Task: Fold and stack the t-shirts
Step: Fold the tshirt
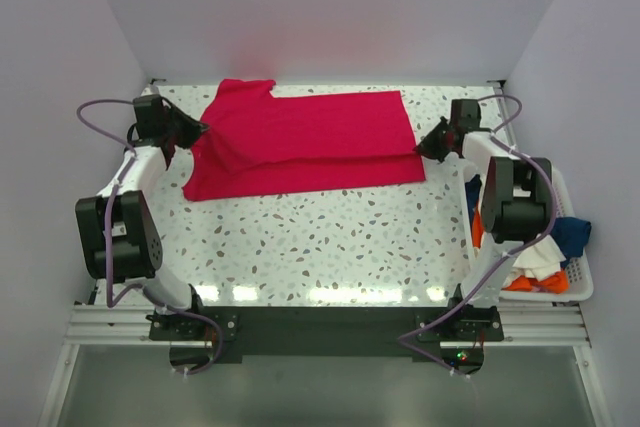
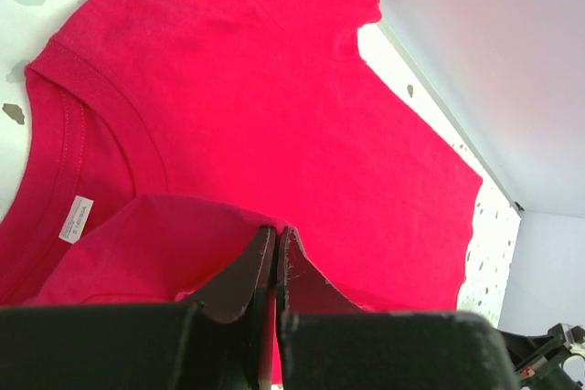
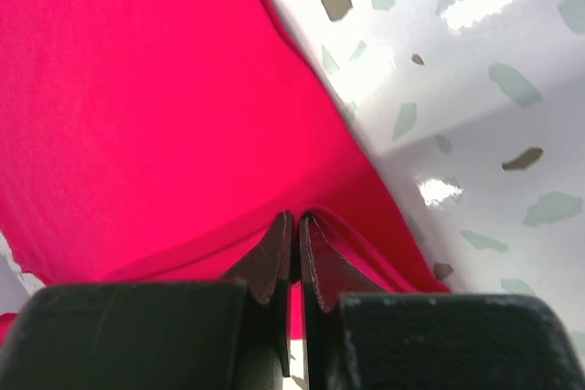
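The crimson-red t-shirt (image 1: 310, 142) lies across the back of the table, folded lengthwise, collar end at the left. My left gripper (image 1: 198, 131) is shut on the shirt's left edge near the collar; the left wrist view shows the jaws (image 2: 277, 230) pinching a raised fold of red cloth (image 2: 274, 89). My right gripper (image 1: 428, 143) is shut on the shirt's right hem; the right wrist view shows the jaws (image 3: 297, 218) pinching the red hem (image 3: 164, 116). More shirts, orange, dark blue and cream-white (image 1: 545, 252), lie heaped in the basket at the right.
A white slatted basket (image 1: 578, 282) stands on the table's right end beside the right arm. White walls close in the back and both sides. The speckled tabletop (image 1: 320, 237) lies in front of the shirt.
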`<move>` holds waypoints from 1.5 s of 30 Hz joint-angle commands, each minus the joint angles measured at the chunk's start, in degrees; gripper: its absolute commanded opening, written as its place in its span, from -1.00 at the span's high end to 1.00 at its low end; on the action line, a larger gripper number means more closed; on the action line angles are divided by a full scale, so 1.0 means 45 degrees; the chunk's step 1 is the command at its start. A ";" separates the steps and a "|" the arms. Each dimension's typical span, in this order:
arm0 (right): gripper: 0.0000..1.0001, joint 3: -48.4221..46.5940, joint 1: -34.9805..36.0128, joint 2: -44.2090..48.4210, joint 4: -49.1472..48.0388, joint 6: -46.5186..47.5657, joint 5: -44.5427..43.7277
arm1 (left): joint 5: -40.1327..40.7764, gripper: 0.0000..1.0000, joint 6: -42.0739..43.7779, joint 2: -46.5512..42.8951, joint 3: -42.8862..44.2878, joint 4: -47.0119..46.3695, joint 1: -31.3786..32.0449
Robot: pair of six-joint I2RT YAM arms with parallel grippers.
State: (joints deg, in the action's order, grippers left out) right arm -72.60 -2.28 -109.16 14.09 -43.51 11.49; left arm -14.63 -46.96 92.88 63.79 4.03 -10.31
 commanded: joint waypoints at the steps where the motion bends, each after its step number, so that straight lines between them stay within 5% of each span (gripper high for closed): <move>1: 1.00 -0.0858 -0.0039 -0.0311 -0.0494 -0.0117 0.0494 | 0.0107 1.00 -0.0131 0.0199 0.0590 -0.0330 0.0025; 13: 0.96 -0.1836 -0.0039 -0.1190 0.0014 0.0039 0.0495 | 0.0166 1.00 -0.0151 0.0805 0.0727 -0.0564 0.0025; 16: 0.51 -0.1875 -0.0039 -0.1210 0.0229 0.0156 0.0261 | 0.0010 0.79 -0.0073 0.1058 0.0844 -0.0662 0.0044; 19: -0.04 -0.2109 -0.0039 -0.1171 0.0677 0.0448 0.0143 | 0.0029 0.26 0.0123 0.1137 0.1117 -0.0467 0.0005; 22: -0.28 -0.2266 -0.0039 -0.0743 0.1185 0.0859 -0.0304 | 0.0516 -0.09 0.0337 0.0670 0.1021 -0.0116 -0.0015; 37: -0.15 0.1522 0.2382 0.3028 0.0952 0.1192 -0.2454 | 0.5321 -0.07 0.0280 -0.4915 -0.4329 0.2717 0.0122; 45: -0.08 0.2206 0.2441 0.2834 0.0543 0.1172 -0.2513 | 0.5517 0.10 0.0123 -0.3904 -0.5055 0.2639 0.0161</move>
State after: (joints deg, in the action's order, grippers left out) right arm -63.16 8.93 -96.38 19.27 -38.54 2.00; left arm 7.68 -45.93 73.25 40.75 16.56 -9.98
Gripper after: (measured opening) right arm 0.544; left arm 0.462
